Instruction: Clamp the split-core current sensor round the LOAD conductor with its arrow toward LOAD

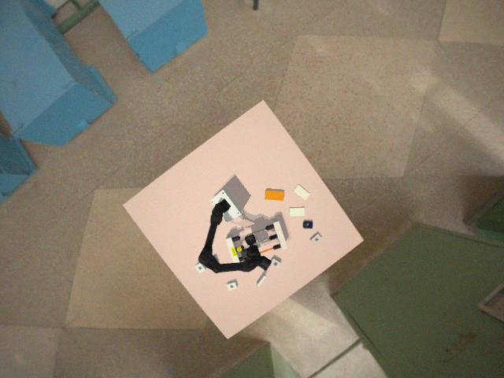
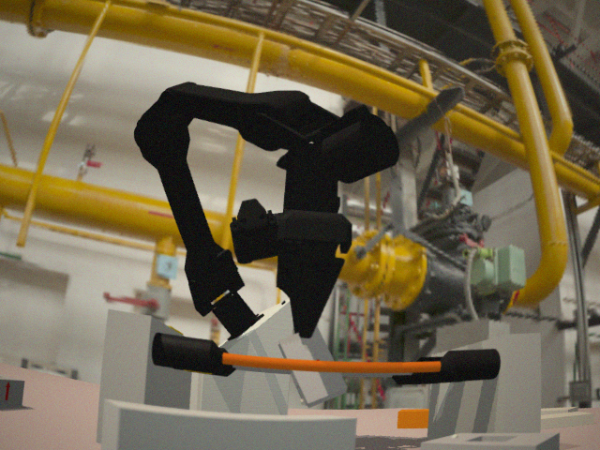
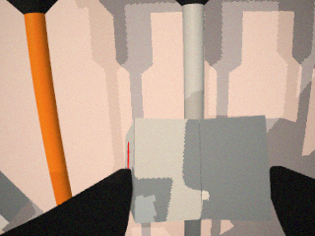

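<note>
- Pincer (image 1: 251, 249) (image 2: 304, 334) (image 3: 200, 179): clamped on the sensor (image 2: 317, 375) (image 3: 199, 169), one finger on either side of it.
- Sensor: between the fingertips, tilted in the exterior view, a red mark visible on one side. Whether its halves are latched cannot be told.
- Grey cable (image 3: 193, 59): runs ahead of the pincer in the wrist view and reappears beyond the sensor's opposite edge. Enclosure by the sensor cannot be confirmed.
- Orange cable (image 1: 269, 250) (image 2: 334, 367) (image 3: 45, 103): to one side of the pincer, outside its grip.
- Yellow tags (image 1: 234, 250): on the white end block (image 1: 231, 244) beside the pincer; lettering not legible.
- Step in hand, as judged: lining up and seating the sensor on the grey cable, presumably LOAD.
- Next move, as judged: verify arrow direction, correct the tilt, seat the cable fully inside, then squeeze until latched. Release comes only afterwards; closing off-centre could pinch the cable.
</note>
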